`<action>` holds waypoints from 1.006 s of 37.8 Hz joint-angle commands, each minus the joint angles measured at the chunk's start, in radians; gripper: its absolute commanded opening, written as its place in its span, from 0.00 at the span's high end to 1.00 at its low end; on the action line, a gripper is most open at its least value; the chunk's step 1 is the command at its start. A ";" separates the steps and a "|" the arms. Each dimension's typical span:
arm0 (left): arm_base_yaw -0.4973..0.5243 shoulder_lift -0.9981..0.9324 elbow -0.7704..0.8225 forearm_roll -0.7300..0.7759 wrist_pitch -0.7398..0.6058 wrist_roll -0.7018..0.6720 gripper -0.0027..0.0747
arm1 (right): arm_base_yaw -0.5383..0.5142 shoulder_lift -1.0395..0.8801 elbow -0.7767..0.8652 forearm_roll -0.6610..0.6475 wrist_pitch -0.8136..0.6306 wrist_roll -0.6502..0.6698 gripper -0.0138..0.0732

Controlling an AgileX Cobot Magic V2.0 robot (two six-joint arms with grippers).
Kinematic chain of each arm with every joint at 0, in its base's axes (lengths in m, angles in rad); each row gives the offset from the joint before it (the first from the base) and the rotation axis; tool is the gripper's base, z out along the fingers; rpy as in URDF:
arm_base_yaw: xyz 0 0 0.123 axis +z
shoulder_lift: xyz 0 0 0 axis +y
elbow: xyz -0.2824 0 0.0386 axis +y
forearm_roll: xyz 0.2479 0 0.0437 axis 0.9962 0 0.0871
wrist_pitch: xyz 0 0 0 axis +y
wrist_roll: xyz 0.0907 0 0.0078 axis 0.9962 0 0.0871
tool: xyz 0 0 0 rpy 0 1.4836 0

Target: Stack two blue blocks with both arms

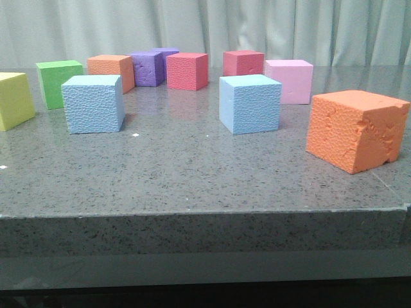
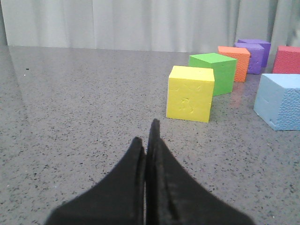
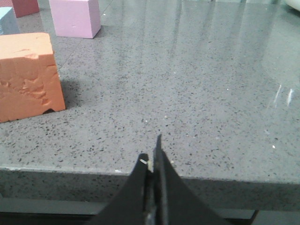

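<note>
Two light blue blocks stand apart on the grey table: one at the left [image 1: 94,103] and one near the middle [image 1: 250,102]. The left wrist view catches the left blue block [image 2: 281,101] at its edge, to the right of a yellow cube. My left gripper [image 2: 146,133] is shut and holds nothing, low over bare table short of the yellow cube. My right gripper [image 3: 152,149] is shut and holds nothing, at the table's front edge, with a sliver of a blue block [image 3: 6,21] far off. Neither gripper shows in the front view.
Other cubes dot the table [image 1: 192,167]: yellow [image 1: 13,99], green [image 1: 58,82], orange [image 1: 112,70], purple [image 1: 149,67], red [image 1: 187,70], a second red [image 1: 243,63], pink [image 1: 290,80] and a dented orange one [image 1: 356,128] at the front right. A curtain hangs behind.
</note>
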 commanded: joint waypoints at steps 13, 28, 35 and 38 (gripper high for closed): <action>0.003 -0.016 0.001 -0.006 -0.088 -0.007 0.99 | -0.007 -0.014 -0.007 0.006 -0.093 -0.010 0.91; 0.003 -0.016 0.001 -0.061 -0.240 -0.005 0.99 | -0.007 -0.014 -0.007 0.006 -0.270 -0.010 0.91; 0.003 -0.016 0.001 -0.061 -0.359 -0.005 0.99 | -0.007 -0.014 -0.007 0.006 -0.314 -0.010 0.91; 0.003 -0.016 0.001 -0.061 -0.362 -0.005 0.99 | -0.007 -0.014 -0.007 0.006 -0.319 -0.010 0.91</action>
